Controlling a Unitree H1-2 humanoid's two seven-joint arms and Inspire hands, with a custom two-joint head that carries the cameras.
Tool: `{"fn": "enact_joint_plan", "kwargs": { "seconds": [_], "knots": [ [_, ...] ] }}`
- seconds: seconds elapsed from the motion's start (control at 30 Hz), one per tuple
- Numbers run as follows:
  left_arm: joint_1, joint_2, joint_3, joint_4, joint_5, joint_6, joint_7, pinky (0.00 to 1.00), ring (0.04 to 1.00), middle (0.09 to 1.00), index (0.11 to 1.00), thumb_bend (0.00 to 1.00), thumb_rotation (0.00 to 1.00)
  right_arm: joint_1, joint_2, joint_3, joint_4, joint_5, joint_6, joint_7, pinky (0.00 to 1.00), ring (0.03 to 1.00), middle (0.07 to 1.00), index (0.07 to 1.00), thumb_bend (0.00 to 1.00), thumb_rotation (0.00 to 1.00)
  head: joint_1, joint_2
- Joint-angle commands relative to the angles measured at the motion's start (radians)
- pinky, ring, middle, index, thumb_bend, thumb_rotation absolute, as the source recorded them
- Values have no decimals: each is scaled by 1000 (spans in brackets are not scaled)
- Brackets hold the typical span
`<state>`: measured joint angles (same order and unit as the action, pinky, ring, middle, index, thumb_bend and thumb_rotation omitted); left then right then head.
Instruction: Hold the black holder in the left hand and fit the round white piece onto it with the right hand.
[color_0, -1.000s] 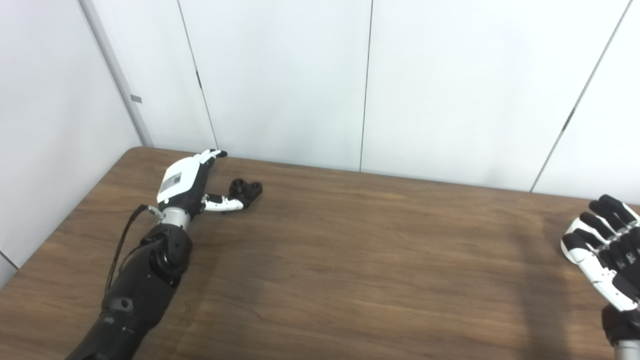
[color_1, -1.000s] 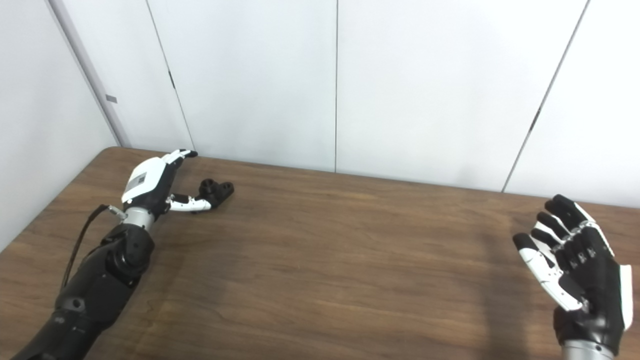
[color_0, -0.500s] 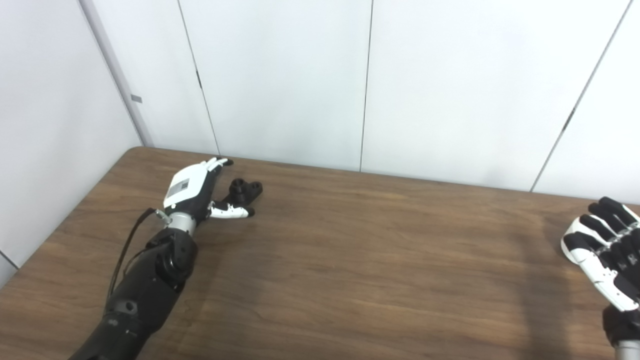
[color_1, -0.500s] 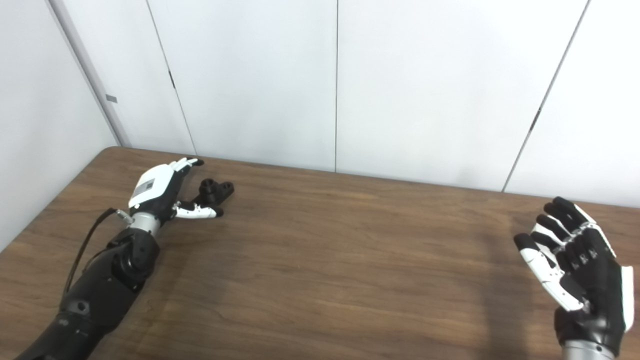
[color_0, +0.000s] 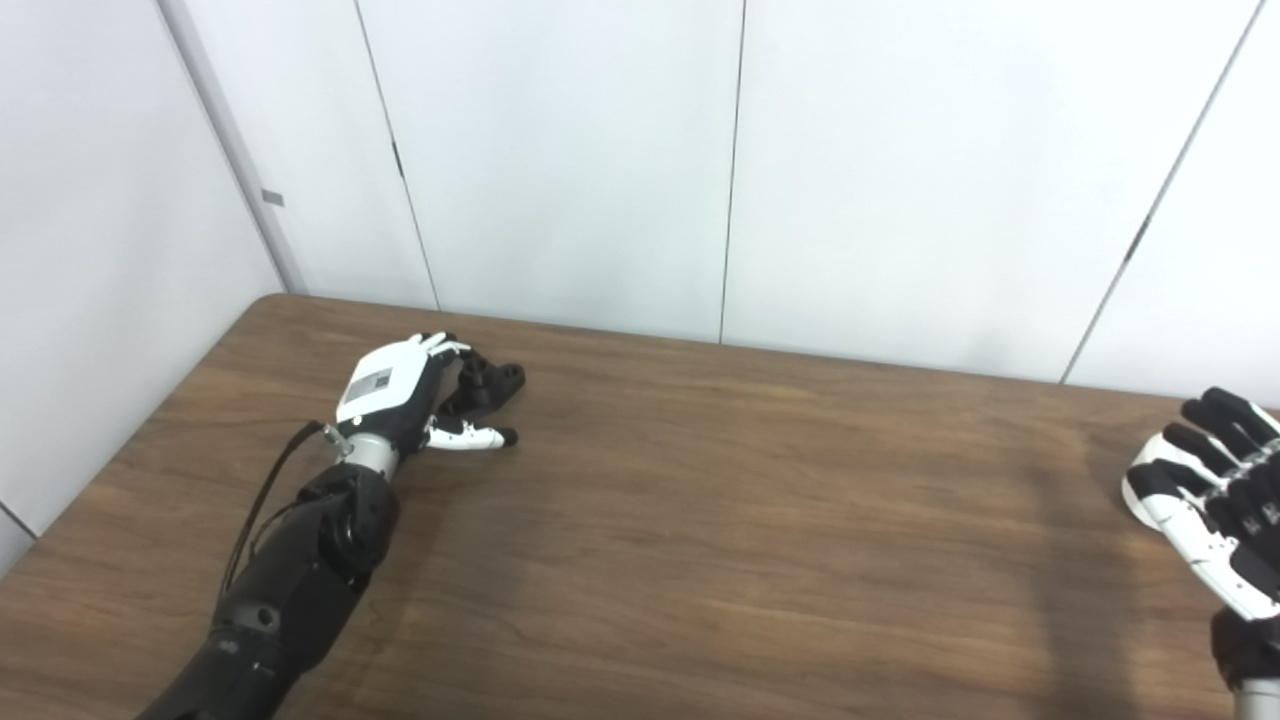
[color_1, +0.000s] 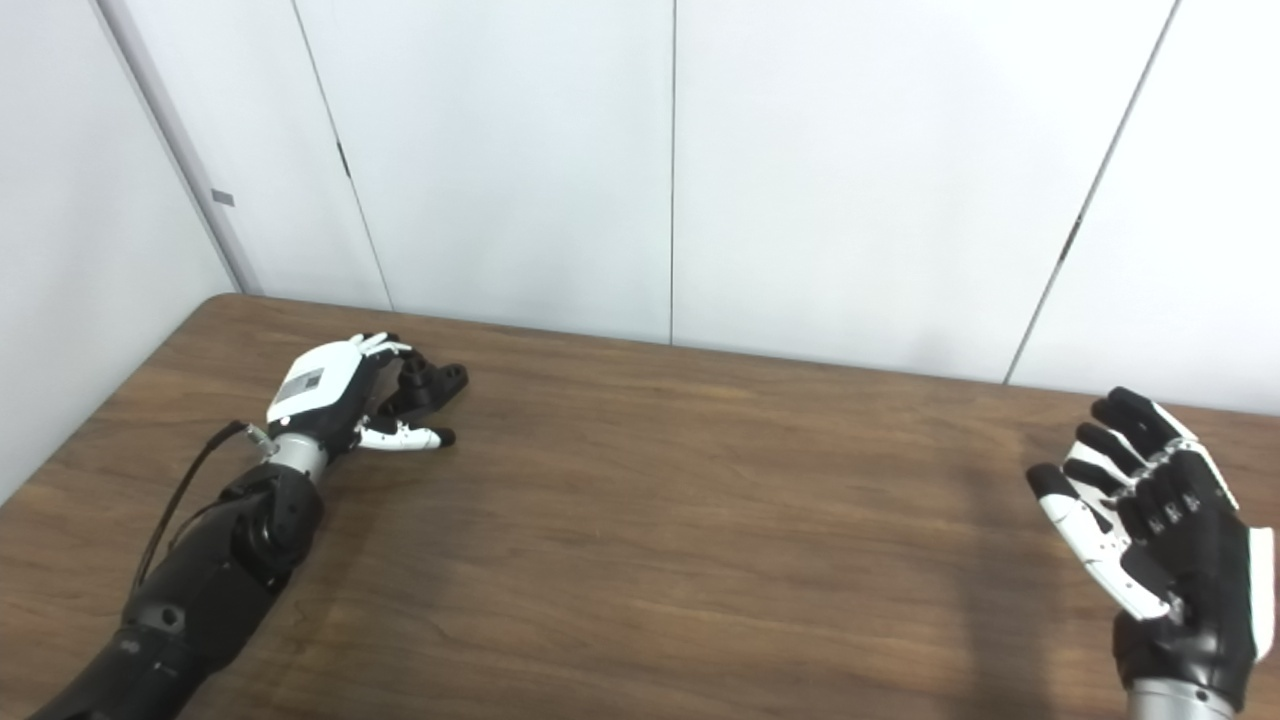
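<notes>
The black holder (color_0: 490, 384) lies on the wooden table (color_0: 700, 480) near its far left corner. My left hand (color_0: 405, 385) is right beside it, fingers reaching over its left side and thumb stretched out along the table in front of it; the fingers are apart and have not closed on it. At the table's right edge my right hand (color_1: 1150, 525) hovers open, palm turned inward, with nothing in it. No round white piece shows in either view.
White wall panels (color_0: 560, 160) rise directly behind the table's far edge, close to the holder. A grey wall (color_0: 100, 250) stands along the left side.
My left hand has moved right and lowered toward the holder, its fingers now reaching over it. The holder has stayed put. The right hand has barely moved.
</notes>
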<state>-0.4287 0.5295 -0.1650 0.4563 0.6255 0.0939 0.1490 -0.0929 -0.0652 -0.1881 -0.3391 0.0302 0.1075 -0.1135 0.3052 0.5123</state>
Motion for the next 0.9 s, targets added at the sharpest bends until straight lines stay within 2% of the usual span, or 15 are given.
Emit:
{"fn": "enact_joint_plan", "kwargs": {
  "seconds": [0.0, 0.3, 0.4, 0.63, 0.8, 0.87],
  "knots": [
    [-28, 44, 0, -4, 25, -24, 23, 1000, 969, 913, 757, 1000, 369, -24, -6, 3, -38, -11, -31, -2, 649, 752, 774, 747, 498, 192, 1, 1],
    [-28, 51, 6, -3, 23, -33, 28, 999, 961, 903, 753, 1000, 364, -22, 0, 1, -51, -3, -16, -2, 678, 769, 786, 753, 481, 170, 3, 0],
    [-30, 58, 10, 3, 26, -40, 36, 967, 945, 895, 752, 1000, 359, -22, -1, 0, -53, -3, -12, -1, 679, 768, 786, 755, 483, 173, 3, 0],
    [-21, 70, 27, 8, 7, -45, 30, 988, 952, 900, 762, 1000, 350, -22, 1, 5, -53, 2, -15, 1, 689, 770, 787, 758, 492, 179, 2, 0],
    [-20, 73, 32, 8, 6, -59, 35, 978, 938, 883, 740, 1000, 337, -25, 1, 5, -52, -3, -33, 0, 678, 766, 785, 754, 494, 174, 1, 4],
    [-23, 74, 31, 21, 8, -85, 54, 956, 918, 859, 717, 1000, 310, -23, 0, 3, -53, -2, -39, 0, 674, 763, 782, 750, 501, 186, 1, 4]
  ]
}}
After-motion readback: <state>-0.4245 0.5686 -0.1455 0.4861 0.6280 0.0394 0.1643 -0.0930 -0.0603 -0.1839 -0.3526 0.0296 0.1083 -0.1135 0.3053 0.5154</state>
